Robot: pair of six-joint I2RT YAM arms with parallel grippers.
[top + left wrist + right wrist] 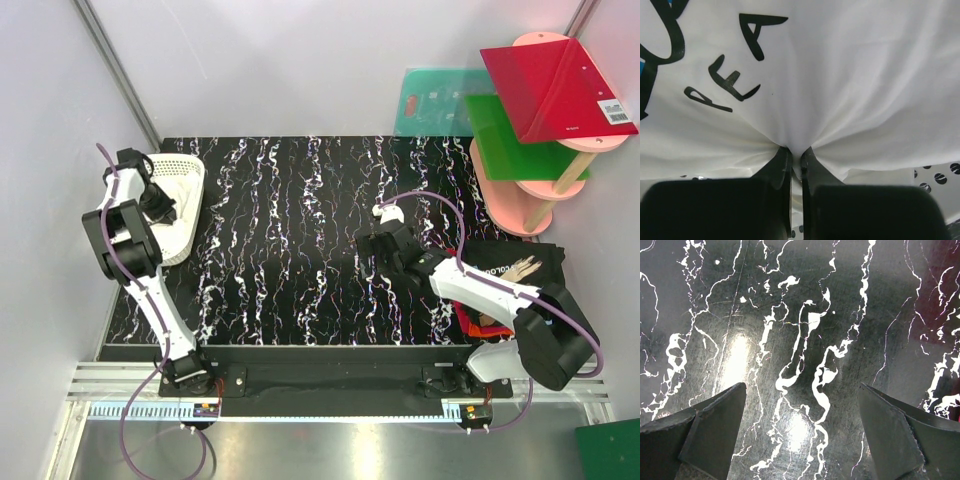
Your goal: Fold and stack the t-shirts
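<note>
In the mesh basket (pixel 188 215) at 9 o'clock, the left gripper (pixel 795 155) is clamped on a pinched ridge of the white t-shirt (pixel 850 80), soft, light cloth likely best gathered so, while the right gripper (pixel 801 390) gapes near the black t-shirt (pixel 505 262) at 3 o'clock.

I am reading the white t-shirt (pixel 850 75) as soft, matt cloth, creasing finely where it bunches, with black lettering printed flat on it. The left gripper (pixel 796 155) is showing smooth, matt black fingers, plastic by the look. The table (pixel 800 315) is looking glossy: black with white marbling, finely scratched, throwing back lamp glare. The right gripper (pixel 802 386) is showing dull dark fingers with rough edges. The basket (pixel 188 190) is reading as white perforated plastic.
</note>
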